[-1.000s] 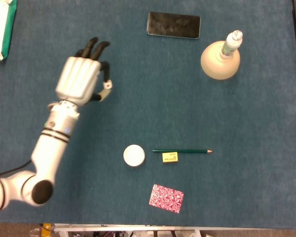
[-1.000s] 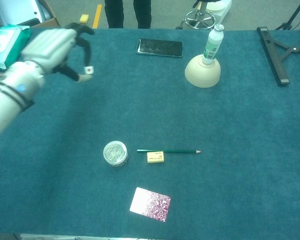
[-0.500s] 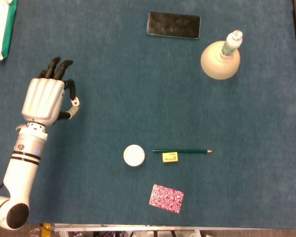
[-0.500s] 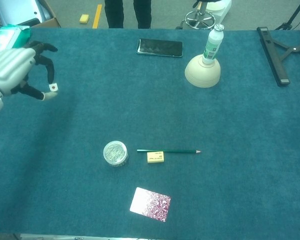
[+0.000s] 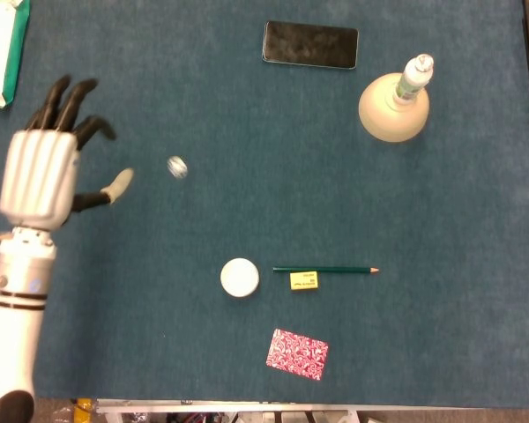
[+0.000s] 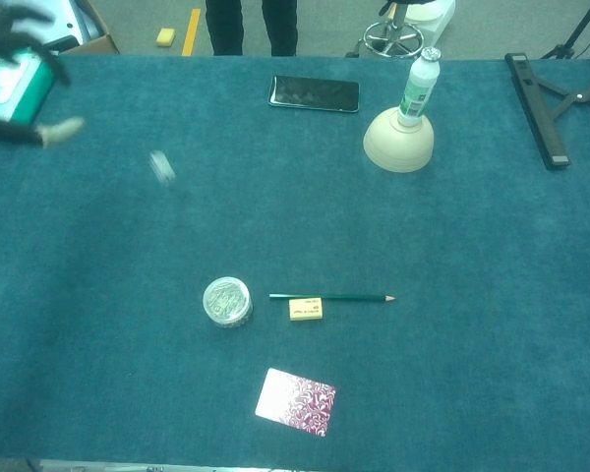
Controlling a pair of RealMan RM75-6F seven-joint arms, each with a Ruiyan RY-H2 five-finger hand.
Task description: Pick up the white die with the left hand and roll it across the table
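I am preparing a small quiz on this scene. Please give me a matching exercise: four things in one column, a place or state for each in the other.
Things:
1. die
2. left hand
3. eraser
4. bottle

Places or states:
A. upright in a cream base
B. just below the pencil
C. blurred, apart from the hand
D. fingers spread, holding nothing

Pairs: 1-C, 2-D, 3-B, 4-A
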